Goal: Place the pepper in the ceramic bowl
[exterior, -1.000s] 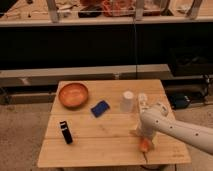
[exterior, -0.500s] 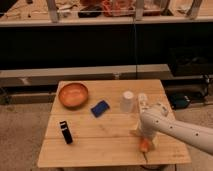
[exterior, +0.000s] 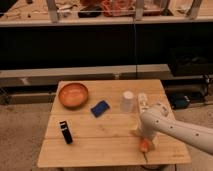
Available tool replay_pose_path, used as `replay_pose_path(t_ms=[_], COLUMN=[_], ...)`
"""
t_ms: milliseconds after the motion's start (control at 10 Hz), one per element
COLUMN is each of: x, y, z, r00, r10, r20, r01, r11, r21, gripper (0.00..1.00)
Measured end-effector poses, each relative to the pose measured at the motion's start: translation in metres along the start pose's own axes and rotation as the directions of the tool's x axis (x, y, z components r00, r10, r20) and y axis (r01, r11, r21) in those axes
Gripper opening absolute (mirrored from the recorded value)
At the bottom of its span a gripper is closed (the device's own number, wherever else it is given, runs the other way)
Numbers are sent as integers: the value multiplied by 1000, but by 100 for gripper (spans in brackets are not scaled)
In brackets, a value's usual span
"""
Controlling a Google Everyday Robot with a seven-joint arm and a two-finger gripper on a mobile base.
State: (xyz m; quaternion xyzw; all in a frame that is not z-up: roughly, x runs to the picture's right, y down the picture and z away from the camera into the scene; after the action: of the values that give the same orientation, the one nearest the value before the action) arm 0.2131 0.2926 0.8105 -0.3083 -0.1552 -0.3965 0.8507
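Observation:
The orange-brown ceramic bowl (exterior: 73, 94) sits at the far left of the wooden table (exterior: 110, 137). The pepper (exterior: 144, 145) shows as a small orange-red shape near the table's front right edge, just under the end of my white arm. My gripper (exterior: 143, 139) is directly over the pepper, mostly hidden by the arm's wrist, far from the bowl.
A white translucent cup (exterior: 127, 101) and a white bottle (exterior: 143, 102) stand at the right rear of the table. A blue object (exterior: 100, 108) lies near the middle and a black object (exterior: 65, 132) at the front left. Behind the table runs a dark shelf unit.

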Motion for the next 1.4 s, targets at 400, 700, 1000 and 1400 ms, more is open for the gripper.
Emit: replay_pose_path(t_ms=[400, 700, 1000, 1400], x=[0, 0, 0, -1], y=[1, 1, 1, 0], z=[1, 1, 0, 4], r00=[1000, 1000, 1000, 1000], r10=[8, 8, 12, 12], r20=[2, 3, 4, 6], r01=[-8, -8, -12, -12], r11=[1000, 1000, 1000, 1000], r21=[-2, -5, -5, -5], gripper=[80, 80, 80, 80])
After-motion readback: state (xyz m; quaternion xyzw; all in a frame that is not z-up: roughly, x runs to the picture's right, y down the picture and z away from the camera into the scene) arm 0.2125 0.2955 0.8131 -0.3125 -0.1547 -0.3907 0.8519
